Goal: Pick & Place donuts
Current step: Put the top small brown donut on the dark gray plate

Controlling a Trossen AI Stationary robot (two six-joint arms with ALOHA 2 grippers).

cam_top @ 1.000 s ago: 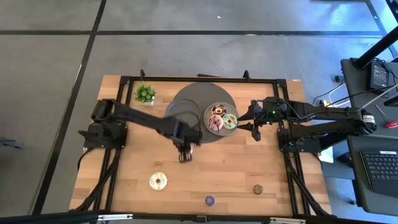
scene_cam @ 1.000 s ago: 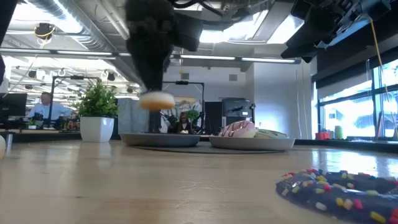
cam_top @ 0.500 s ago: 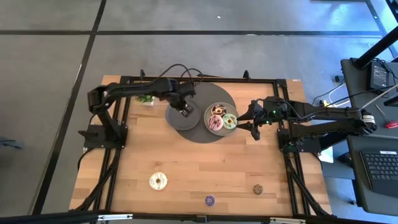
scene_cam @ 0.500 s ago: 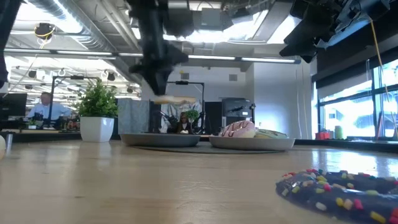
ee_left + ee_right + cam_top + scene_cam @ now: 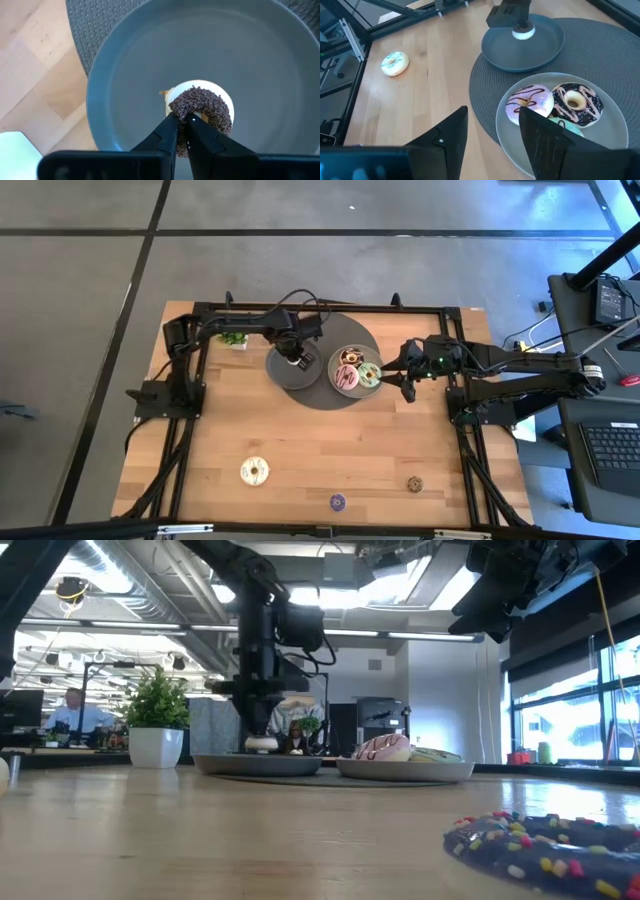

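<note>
My left gripper (image 5: 296,361) is shut on a mini donut (image 5: 201,107), cream below and dark brown sprinkles on top, low over the left grey plate (image 5: 280,372). The right grey plate (image 5: 340,388) holds a pink donut (image 5: 530,102), a chocolate donut (image 5: 577,102) and a green donut (image 5: 568,128). My right gripper (image 5: 492,142) is open and empty beside that plate, toward the table's right edge. A cream-white donut (image 5: 255,471), a purple mini donut (image 5: 338,502) and a dark mini donut (image 5: 414,484) lie flat on the wood near the front. My left gripper pinches the mini donut's ring (image 5: 184,114) on one side between its two nearly closed fingers (image 5: 170,131). The fingers come from above, pointing down (image 5: 258,720). The donut is held just above the left plate, not yet resting on it.
Both plates lie on a round dark woven mat (image 5: 322,397) at the table's far middle. A small green potted plant (image 5: 233,331) stands at the far left. Black frame rails run along the table's edges. People sit in the room beyond the table.
My left gripper has carried the mini donut from over the table's middle toward the far edge to above the left plate, then gone down until the donut is low over the plate. It stays shut on it. My right gripper has kept still.
</note>
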